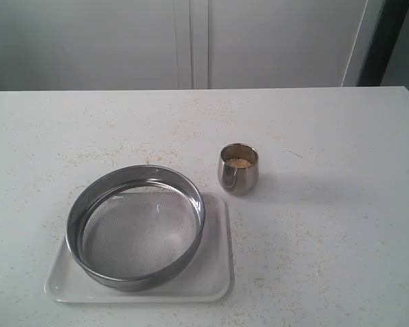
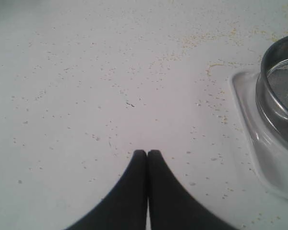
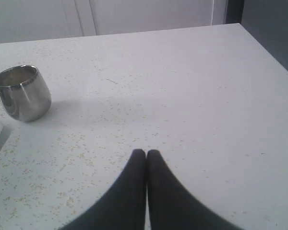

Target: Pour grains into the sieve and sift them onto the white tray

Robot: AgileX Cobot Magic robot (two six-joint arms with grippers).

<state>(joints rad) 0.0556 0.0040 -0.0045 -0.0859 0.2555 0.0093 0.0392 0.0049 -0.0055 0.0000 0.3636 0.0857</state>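
Steel cup (image 1: 238, 178) seemingly holds grains (image 1: 238, 163); sieve (image 1: 143, 278) on tray (image 1: 215, 272).

Exterior view high over the table (image 1: 327, 238), wrist views low and close — left shares the sieve (image 2: 273, 100), right the cup (image 3: 23, 93)

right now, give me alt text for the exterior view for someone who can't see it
A wide round steel sieve with empty mesh sits on a white tray on a white table, lower left of centre. Just right of it stands a small steel cup holding grains, and stray grains speckle the tabletop.
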